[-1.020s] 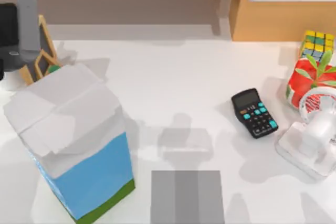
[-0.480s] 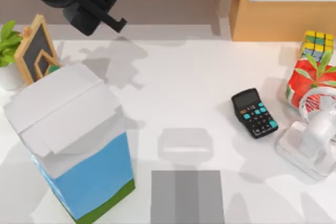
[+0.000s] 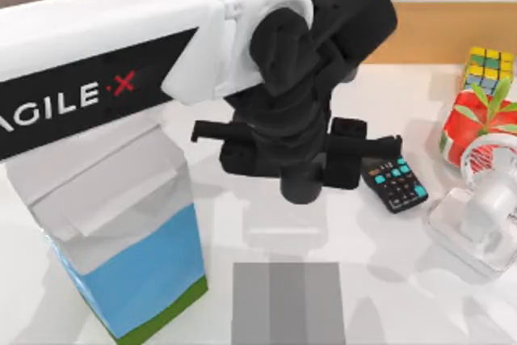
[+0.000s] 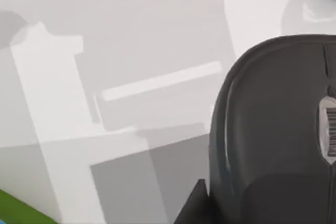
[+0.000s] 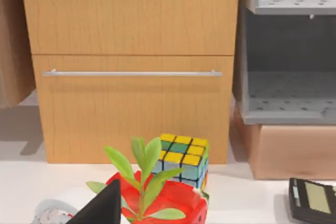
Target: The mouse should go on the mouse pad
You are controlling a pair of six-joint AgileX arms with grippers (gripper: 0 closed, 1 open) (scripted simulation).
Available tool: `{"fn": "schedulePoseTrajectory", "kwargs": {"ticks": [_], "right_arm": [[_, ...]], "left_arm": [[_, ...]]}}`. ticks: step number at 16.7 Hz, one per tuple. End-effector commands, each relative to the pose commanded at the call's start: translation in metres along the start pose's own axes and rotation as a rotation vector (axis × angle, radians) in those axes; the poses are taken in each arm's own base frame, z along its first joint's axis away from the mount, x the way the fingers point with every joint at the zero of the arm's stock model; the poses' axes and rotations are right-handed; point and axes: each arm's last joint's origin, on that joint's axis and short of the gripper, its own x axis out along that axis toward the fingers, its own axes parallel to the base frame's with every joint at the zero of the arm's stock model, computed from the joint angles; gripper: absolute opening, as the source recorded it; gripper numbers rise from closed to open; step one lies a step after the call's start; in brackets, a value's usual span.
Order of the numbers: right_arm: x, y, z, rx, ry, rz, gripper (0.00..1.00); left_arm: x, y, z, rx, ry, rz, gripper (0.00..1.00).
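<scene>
Half a second ago the left arm (image 3: 121, 62) sat at the far left corner; now its white-and-black bulk reaches across the table's middle, hiding the plant and chalkboard. The tall blue-and-white carton (image 3: 121, 232) stands at the left. The flat grey banded mouse pad (image 3: 287, 303) lies at the near edge. The left gripper (image 3: 297, 155) hangs above the table beyond the pad, its fingers spread wide sideways. The glossy black mouse (image 4: 278, 129) looms close in the left wrist view; whether it is gripped cannot be told.

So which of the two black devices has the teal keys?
The calculator, lying on the right half of the table; the mouse is smooth and rounded, with a scroll wheel instead.
</scene>
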Motion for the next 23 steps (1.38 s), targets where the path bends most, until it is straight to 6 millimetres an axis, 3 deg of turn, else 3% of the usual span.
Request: {"fn": "schedulePoseTrajectory", "kwargs": {"ticks": [3, 7, 15, 23], "right_arm": [[0.000, 0.000, 0.000, 0.000, 0.000, 0.000, 1.00], [0.000, 0.000, 0.000, 0.000, 0.000, 0.000, 1.00], [0.000, 0.000, 0.000, 0.000, 0.000, 0.000, 1.00], [0.000, 0.000, 0.000, 0.000, 0.000, 0.000, 1.00]], "left_arm": [[0.033, -0.022, -0.033, -0.122, 0.160, 0.043, 0.00], [0.057, -0.019, -0.055, -0.233, 0.279, 0.136, 0.00], [0.059, -0.017, -0.056, -0.241, 0.283, 0.142, 0.00], [0.077, -0.016, -0.060, -0.244, 0.282, 0.142, 0.00]]}}
